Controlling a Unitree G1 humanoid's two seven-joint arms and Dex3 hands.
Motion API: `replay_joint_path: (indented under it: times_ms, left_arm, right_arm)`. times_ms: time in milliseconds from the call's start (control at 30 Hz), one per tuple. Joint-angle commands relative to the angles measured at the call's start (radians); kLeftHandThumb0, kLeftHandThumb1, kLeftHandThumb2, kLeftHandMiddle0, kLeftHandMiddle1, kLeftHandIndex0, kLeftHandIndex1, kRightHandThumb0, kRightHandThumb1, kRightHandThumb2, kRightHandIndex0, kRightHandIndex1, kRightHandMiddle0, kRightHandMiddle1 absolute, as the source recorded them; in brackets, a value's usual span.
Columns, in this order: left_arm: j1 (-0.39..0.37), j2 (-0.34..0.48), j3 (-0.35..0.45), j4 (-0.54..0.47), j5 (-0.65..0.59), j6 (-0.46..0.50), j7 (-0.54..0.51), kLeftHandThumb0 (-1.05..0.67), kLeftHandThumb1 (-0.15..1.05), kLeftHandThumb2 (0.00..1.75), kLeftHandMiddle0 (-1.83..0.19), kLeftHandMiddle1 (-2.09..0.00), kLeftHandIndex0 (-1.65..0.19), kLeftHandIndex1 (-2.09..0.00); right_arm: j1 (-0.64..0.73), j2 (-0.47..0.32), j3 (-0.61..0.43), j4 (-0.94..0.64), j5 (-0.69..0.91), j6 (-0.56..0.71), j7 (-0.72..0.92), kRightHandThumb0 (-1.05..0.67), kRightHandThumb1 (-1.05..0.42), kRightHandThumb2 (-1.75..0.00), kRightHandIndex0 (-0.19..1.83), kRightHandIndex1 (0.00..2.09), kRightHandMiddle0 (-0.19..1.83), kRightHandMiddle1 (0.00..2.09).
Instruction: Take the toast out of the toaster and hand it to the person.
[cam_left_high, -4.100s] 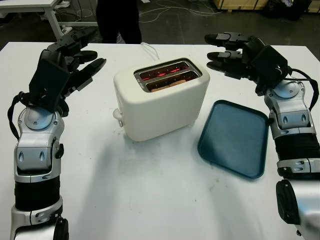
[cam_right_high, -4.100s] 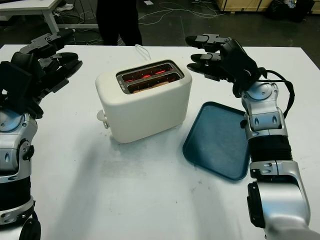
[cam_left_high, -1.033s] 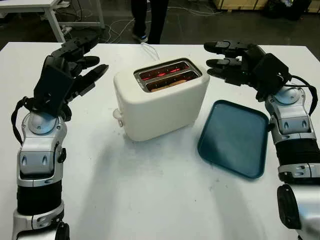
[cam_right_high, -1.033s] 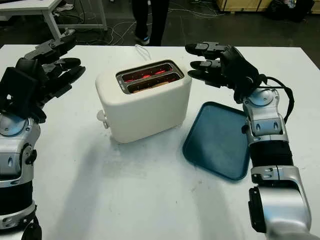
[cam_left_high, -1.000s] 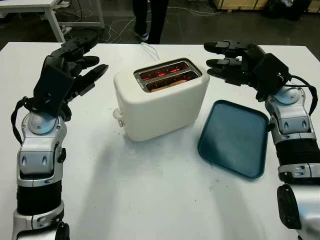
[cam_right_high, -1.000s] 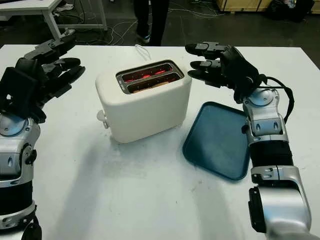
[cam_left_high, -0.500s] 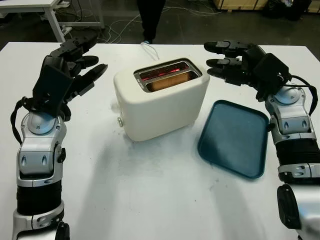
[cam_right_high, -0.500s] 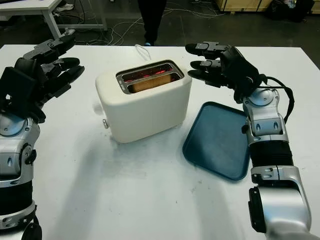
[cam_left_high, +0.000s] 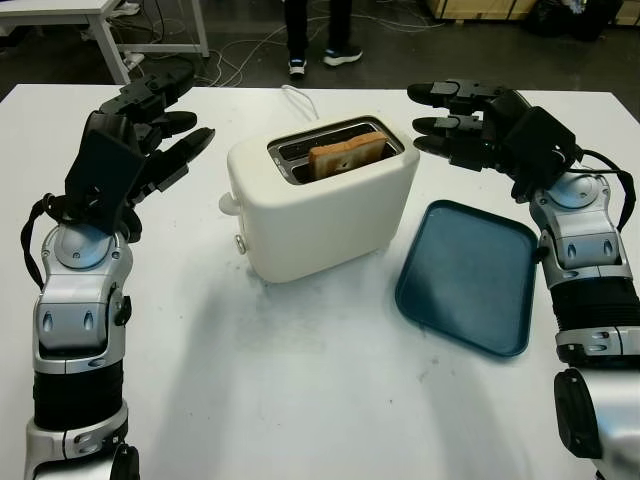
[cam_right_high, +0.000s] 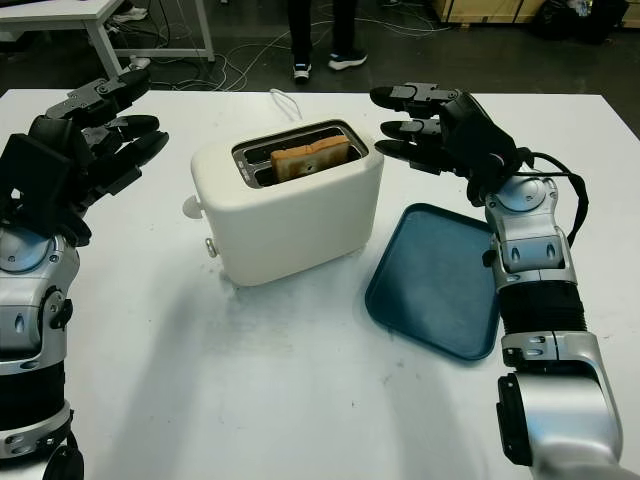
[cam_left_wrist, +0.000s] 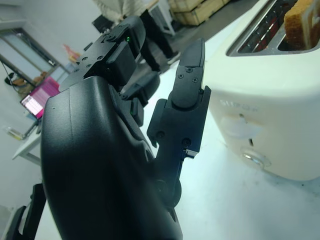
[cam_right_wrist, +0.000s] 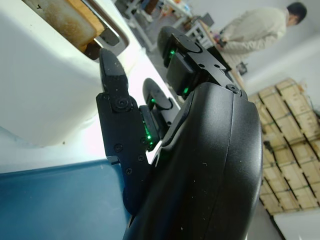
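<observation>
Left hand (cam_left_high: 155, 125) open beside toaster (cam_left_high: 322, 205) (faint lettering, perhaps unreadable).

Bright, even overhead light washes the white tabletop (cam_left_high: 300, 400), leaving soft grey shadows beside the toaster (cam_left_high: 325, 215) and under both arms; wrist views blur the close black shells, and the toaster's flank glares near white

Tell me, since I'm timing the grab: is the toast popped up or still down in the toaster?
Popped up: the toast stands above the rim of the toaster.
</observation>
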Motion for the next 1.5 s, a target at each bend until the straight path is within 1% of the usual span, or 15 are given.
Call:
replay_joint_path:
  times_ms: [0,100,167,300,367,500,600,667,767,900,1033,1133,1267,1333,1467]
  left_arm:
    - [0.001,0.002,0.003,-0.010,-0.004,0.001,0.004,-0.28,0.92,0.15,-0.23,-0.82,-0.57,-0.01]
    - [0.002,0.002,0.002,-0.011,-0.003,0.001,0.005,-0.28,0.92,0.15,-0.23,-0.82,-0.57,-0.01]
    - [0.002,0.003,0.000,-0.014,-0.001,0.004,0.006,-0.28,0.92,0.15,-0.23,-0.82,-0.57,-0.01]
    - [0.004,0.006,-0.001,-0.010,0.004,-0.002,0.005,-0.28,0.92,0.15,-0.23,-0.82,-0.57,-0.01]
    - [0.004,0.007,0.001,-0.010,0.003,-0.004,0.005,-0.28,0.92,0.15,-0.24,-0.82,-0.57,-0.01]
    - [0.005,0.006,0.005,-0.014,-0.001,0.003,0.005,-0.28,0.92,0.14,-0.24,-0.81,-0.57,-0.01]
    - [0.004,0.005,0.007,-0.012,-0.003,0.000,0.005,-0.28,0.92,0.14,-0.24,-0.81,-0.57,-0.01]
    - [0.003,0.006,0.004,-0.013,0.001,-0.001,0.006,-0.28,0.92,0.14,-0.24,-0.81,-0.57,-0.01]
    - [0.003,0.009,-0.001,-0.016,0.009,0.002,0.007,-0.28,0.92,0.14,-0.24,-0.81,-0.57,-0.01]
    - [0.004,0.005,0.003,-0.019,0.003,0.005,0.007,-0.27,0.92,0.14,-0.24,-0.81,-0.57,-0.01]
    - [0.006,0.002,0.006,-0.018,0.000,0.002,0.008,-0.27,0.92,0.14,-0.24,-0.80,-0.57,-0.01]
    - [0.008,-0.006,0.010,-0.016,-0.008,-0.004,0.009,-0.27,0.92,0.14,-0.24,-0.80,-0.57,-0.01]
    - [0.009,-0.006,0.011,-0.013,-0.010,-0.006,0.010,-0.27,0.92,0.14,-0.24,-0.81,-0.57,-0.01]
    - [0.011,-0.003,0.009,-0.010,-0.003,-0.011,0.010,-0.28,0.92,0.14,-0.24,-0.82,-0.58,-0.01]
    - [0.012,-0.007,0.012,-0.009,-0.008,-0.012,0.012,-0.28,0.92,0.14,-0.24,-0.81,-0.58,-0.02]
  right_arm:
    - [-0.040,-0.001,-0.006,-0.013,0.006,0.012,-0.009,-0.29,-0.88,-0.01,0.66,0.04,0.60,0.01]
    - [-0.086,0.001,-0.017,0.020,0.020,-0.040,-0.003,-0.24,-0.83,0.00,0.67,0.05,0.62,0.02]
    - [-0.132,-0.004,-0.019,0.060,0.023,-0.090,0.012,-0.19,-0.80,0.00,0.72,0.08,0.65,0.03]
    - [-0.222,-0.010,-0.003,0.094,-0.014,-0.161,-0.006,-0.18,-0.71,-0.01,0.85,0.16,0.76,0.08]
    - [-0.260,-0.007,0.012,0.084,-0.031,-0.151,-0.011,-0.25,-0.67,0.00,0.88,0.17,0.79,0.09]
    - [-0.314,0.007,0.057,0.064,-0.071,-0.173,-0.014,-0.29,-0.62,0.00,0.96,0.24,0.89,0.14]
    - [-0.349,0.004,0.119,0.079,-0.128,-0.254,0.008,-0.34,-0.61,0.00,1.04,0.33,0.98,0.18]
    - [-0.366,0.008,0.155,0.086,-0.166,-0.272,0.011,-0.41,-0.60,0.00,0.93,0.58,0.99,0.20]
    - [-0.377,0.007,0.218,0.072,-0.249,-0.274,0.006,-0.43,-0.59,0.00,0.86,0.70,0.99,0.21]
    - [-0.391,0.002,0.278,0.124,-0.308,-0.308,0.033,-0.33,-0.61,-0.01,0.83,0.68,0.96,0.18]
    - [-0.410,0.006,0.331,0.168,-0.370,-0.293,0.057,-0.31,-0.62,-0.01,0.83,0.66,0.94,0.15]
    - [-0.408,0.000,0.365,0.167,-0.417,-0.293,0.069,-0.35,-0.65,-0.02,0.77,0.63,0.92,0.11]
    - [-0.405,-0.001,0.382,0.198,-0.437,-0.338,0.065,-0.38,-0.64,0.00,0.78,0.59,0.93,0.10]
    - [-0.403,-0.001,0.388,0.212,-0.446,-0.347,0.067,-0.37,-0.62,0.00,0.84,0.51,0.94,0.07]
    - [-0.400,-0.005,0.390,0.229,-0.447,-0.363,0.070,-0.35,-0.62,0.00,0.87,0.46,0.94,0.06]
